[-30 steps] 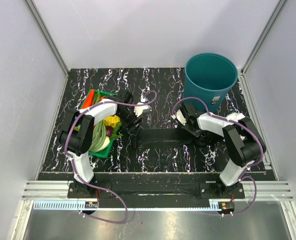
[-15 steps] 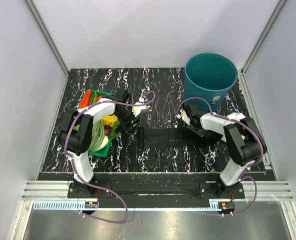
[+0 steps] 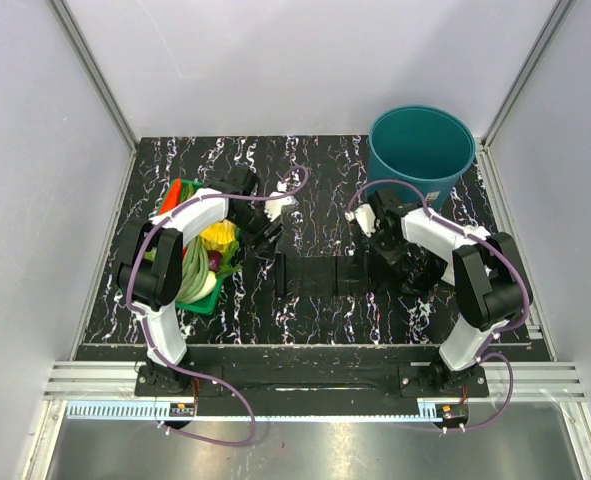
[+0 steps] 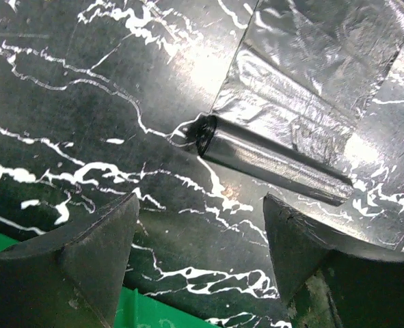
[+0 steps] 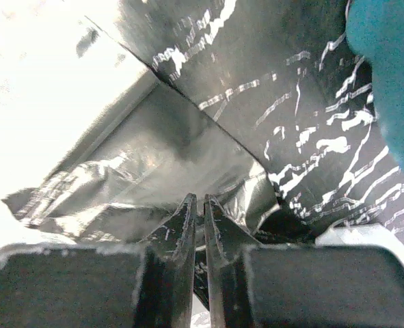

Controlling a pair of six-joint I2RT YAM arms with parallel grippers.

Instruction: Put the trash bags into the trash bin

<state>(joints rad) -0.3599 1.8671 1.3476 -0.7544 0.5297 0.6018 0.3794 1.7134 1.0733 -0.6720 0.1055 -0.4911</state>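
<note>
- The trash bag (image 3: 340, 273) lies flat on the black marbled table (image 3: 315, 180) as a long glossy strip, running left to right between the two arms
- Its left end is a tight roll (image 4: 273, 160) resting on the table, with crinkled film spreading away from it
- The left gripper (image 4: 200, 201) hangs just beside that roll with its jaws spread wide and nothing between them
- The right gripper (image 5: 196, 201) sits at the strip's right end, its fingers almost together with only a thin slit between them; whether any film is pinched there cannot be told
- The green vegetable tray (image 3: 203, 303) sits at the left, under the left arm
- The teal trash bin (image 3: 422, 150) stands upright at the far right corner, apart from the bag, with no bag visible inside it
</note>
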